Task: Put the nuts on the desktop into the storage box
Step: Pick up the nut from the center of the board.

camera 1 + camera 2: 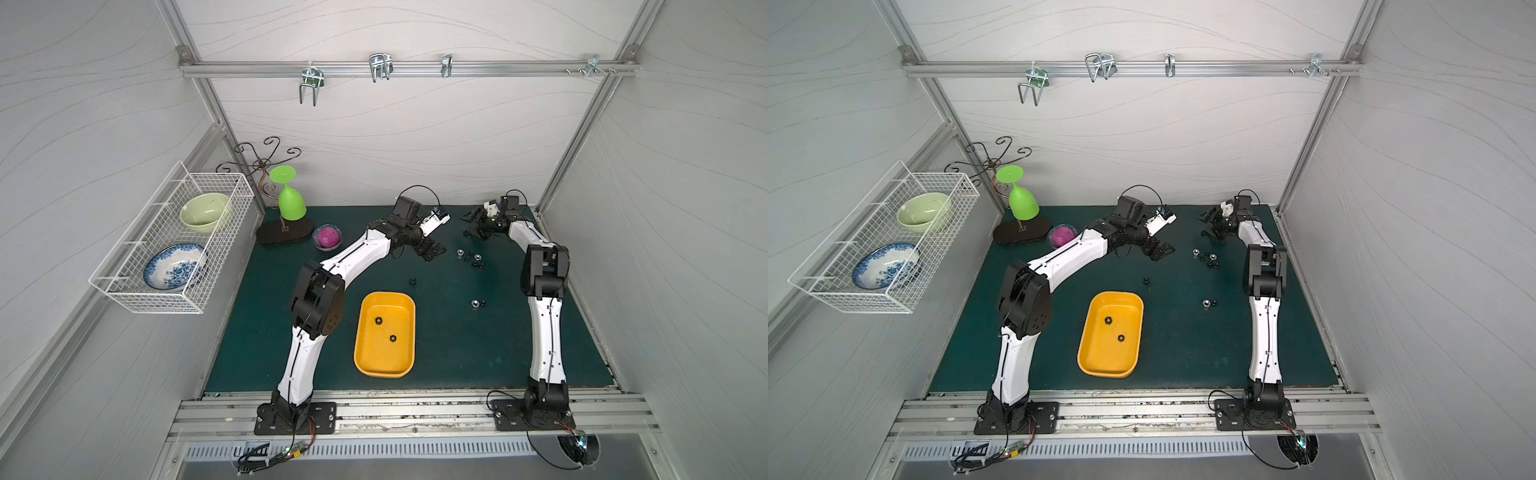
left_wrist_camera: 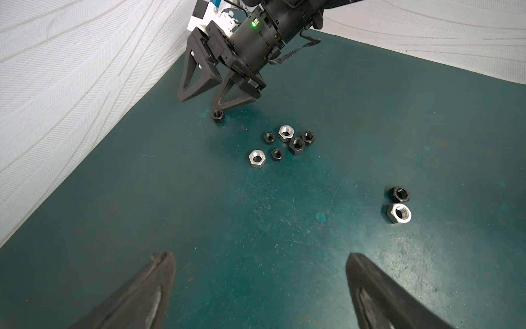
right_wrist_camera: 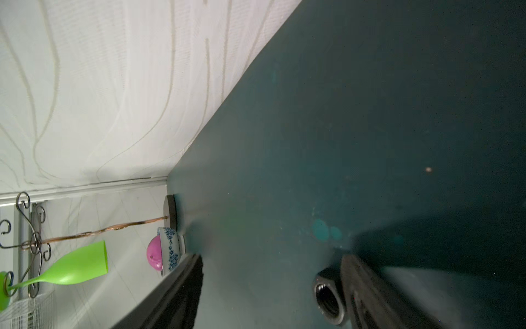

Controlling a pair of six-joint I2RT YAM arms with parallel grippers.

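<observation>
Right of centre in both top views, right fingers [image 3: 367,287], partly open, straddle a nut [image 3: 328,296] to pinch it; left fingers [image 2: 148,293] wide, empty.

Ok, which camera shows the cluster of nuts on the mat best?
The left wrist view: the cluster of six nuts is close and sharp, two silver, four black. Both top views show only tiny specks; the right wrist view misses it.

I see two black hex nuts [image 1: 378,320] in the shallow yellow plastic tray [image 1: 376,361]; loose nuts [image 2: 286,132] lie on the teal mat [image 1: 457,353].
</observation>
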